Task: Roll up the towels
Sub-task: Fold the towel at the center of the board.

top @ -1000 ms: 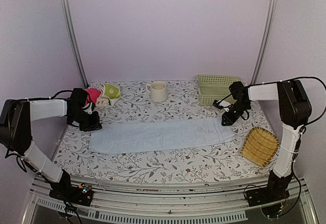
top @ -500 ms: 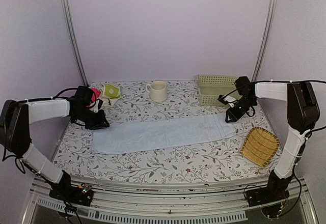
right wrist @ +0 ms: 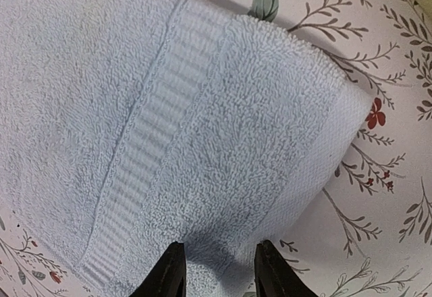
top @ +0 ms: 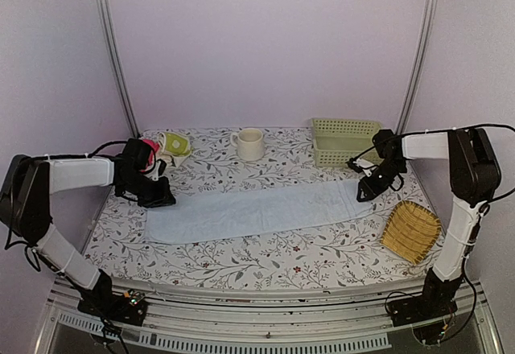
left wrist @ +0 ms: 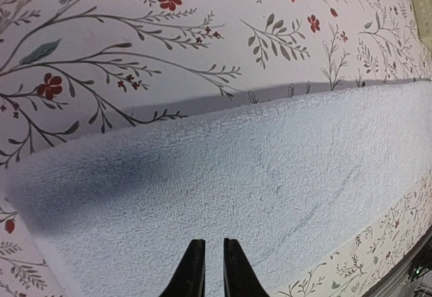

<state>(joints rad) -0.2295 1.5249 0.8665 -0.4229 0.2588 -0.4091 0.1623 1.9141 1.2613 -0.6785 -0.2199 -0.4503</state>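
Note:
The long pale blue towel (top: pixel 257 209) lies flat and unrolled across the middle of the table. My left gripper (top: pixel 159 196) hovers at the far edge of its left end. In the left wrist view the gripper (left wrist: pixel 209 241) has only a narrow gap, with nothing in it and blue terry (left wrist: pixel 236 175) beneath. My right gripper (top: pixel 372 188) is over the towel's right end. In the right wrist view the gripper (right wrist: pixel 220 244) stands open astride the hemmed end (right wrist: pixel 202 108). The small yellow-green towel (top: pixel 175 143) sits bunched at the back left.
A pink object (top: pixel 145 148) lies beside the small towel. A cream mug (top: pixel 249 143) stands at the back centre and a green slotted basket (top: pixel 346 139) at the back right. The yellow woven tray (top: pixel 411 231) rests near the right front edge.
My left gripper has shifted slightly right, still above the towel's left end. My right gripper has shifted right over the towel's right end, and its jaws have widened.

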